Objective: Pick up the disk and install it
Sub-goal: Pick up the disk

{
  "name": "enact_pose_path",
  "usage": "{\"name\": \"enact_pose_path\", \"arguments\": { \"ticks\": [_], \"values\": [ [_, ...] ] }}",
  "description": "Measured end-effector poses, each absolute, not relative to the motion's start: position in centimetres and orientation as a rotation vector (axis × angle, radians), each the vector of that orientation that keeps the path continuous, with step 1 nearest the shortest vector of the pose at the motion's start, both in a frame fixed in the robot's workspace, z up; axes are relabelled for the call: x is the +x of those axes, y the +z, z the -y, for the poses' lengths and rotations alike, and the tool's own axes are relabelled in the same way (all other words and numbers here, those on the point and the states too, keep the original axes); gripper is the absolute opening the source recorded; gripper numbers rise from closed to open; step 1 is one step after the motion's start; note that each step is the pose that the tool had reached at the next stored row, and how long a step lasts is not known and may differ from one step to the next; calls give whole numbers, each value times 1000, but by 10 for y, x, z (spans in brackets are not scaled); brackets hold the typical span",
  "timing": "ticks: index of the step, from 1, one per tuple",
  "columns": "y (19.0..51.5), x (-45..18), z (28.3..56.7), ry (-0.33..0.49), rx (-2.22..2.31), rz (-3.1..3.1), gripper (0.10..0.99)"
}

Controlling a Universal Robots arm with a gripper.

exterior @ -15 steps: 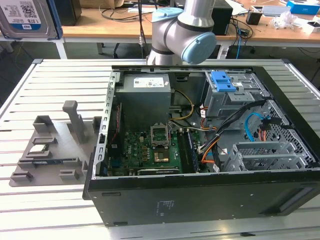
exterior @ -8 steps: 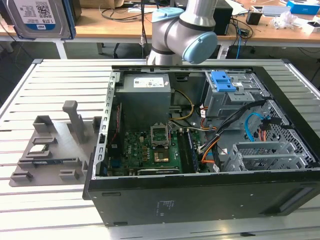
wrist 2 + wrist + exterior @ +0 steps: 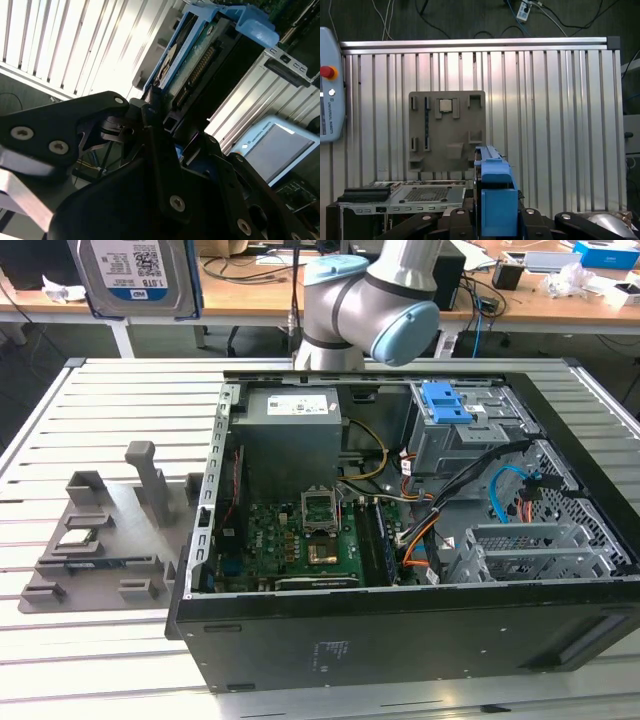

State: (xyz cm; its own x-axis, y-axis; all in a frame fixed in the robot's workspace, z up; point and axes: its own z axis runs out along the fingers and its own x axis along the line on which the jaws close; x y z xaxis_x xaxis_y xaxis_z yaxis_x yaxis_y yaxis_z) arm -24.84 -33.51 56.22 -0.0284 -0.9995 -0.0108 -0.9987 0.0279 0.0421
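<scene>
The silver rectangular hard-drive disk with a white barcode label and blue plastic carrier (image 3: 135, 275) is off the table, raised at the exterior view's upper left. It is outside the computer case and well apart from it.

The black claw (image 3: 159, 107) is closed on the disk. In both wrist views its fingers (image 3: 460, 216) press against opposite sides of the blue carrier, and the drive's green circuit-board edge and connector face outward in the second wrist view.

The black open-sided computer case (image 3: 400, 640) lies on the slatted aluminium table (image 3: 100, 390). It contains:
- a large grey power-supply box with a white label (image 3: 290, 440), at the far end;
- a green motherboard (image 3: 290, 535), just beside the power supply;
- a grey metal drive cage (image 3: 470, 445), topped by a bare blue plastic latch piece (image 3: 445, 402);
- orange cables (image 3: 415, 540), between the motherboard and the cage, and a blue cable, to the right of the cage.

The grey moulded fixture plate (image 3: 120, 530) lies on the table near the case, at the exterior view's left. One recess holds a small square processor chip (image 3: 78, 537). In the first wrist view the plate lies below the held disk.
</scene>
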Motion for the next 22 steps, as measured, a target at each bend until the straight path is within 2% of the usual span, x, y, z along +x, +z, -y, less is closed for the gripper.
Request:
{"name": "enact_pose_path", "arguments": {
  "ticks": [22],
  "values": [
    [562, -170, 333, -55, 2171, 2234, 365]
  ]
}}
